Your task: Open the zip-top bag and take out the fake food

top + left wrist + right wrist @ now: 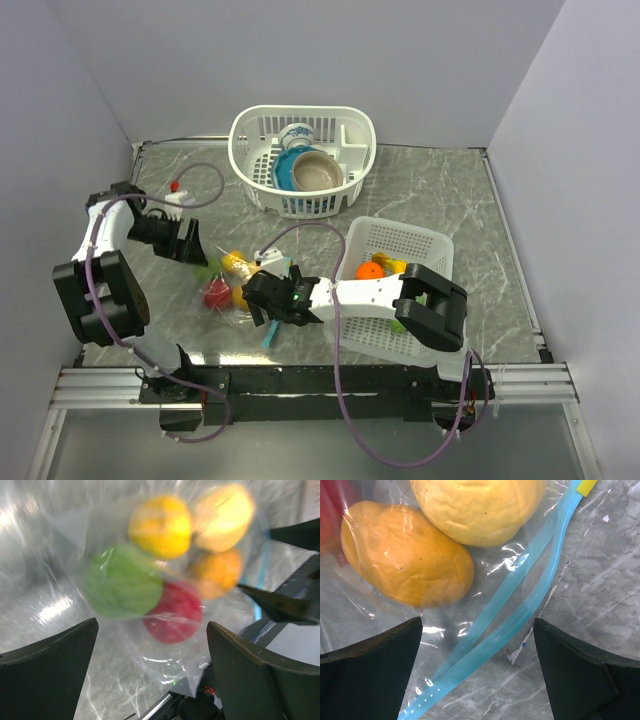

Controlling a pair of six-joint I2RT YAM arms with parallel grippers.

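- Near the front middle of the table [450, 190], the zip-top bag [232, 285] lies flat between the two arms, with the fake food [165, 565] inside it.
- From overhead the plastic is almost invisible. Only the coloured contents and a short bit of blue zip strip [520, 597] sticking out below the right gripper [258, 306] show where the bag is, and that gripper covers part of it.
- The left wrist view is blurred. A green piece [120, 582], a red piece [172, 612], an orange piece [217, 572] and two yellow pieces show only as soft blobs, so their kinds are hard to tell.
- The left gripper [152, 627] has its fingers spread wide, with much of the bag showing between and beyond them. They are not touching the plastic.
- The right gripper's fingers are also spread wide, one on each side of the zip strip, gripping nothing.
- The strip's two tracks run apart for part of their length. A yellow slider tab [586, 486] is cut off at the top edge of the right wrist view.
- Also in the right wrist view, the pale yellow piece is cut off at the top, and only a sliver of red shows at the left edge.
- The rectangular basket [430, 245] on the right holds a loose orange fruit [370, 270] and a yellow bit. The right arm hides some of its contents.
- The round basket [250, 135] at the back holds a bowl [318, 172] and a cup [298, 135].
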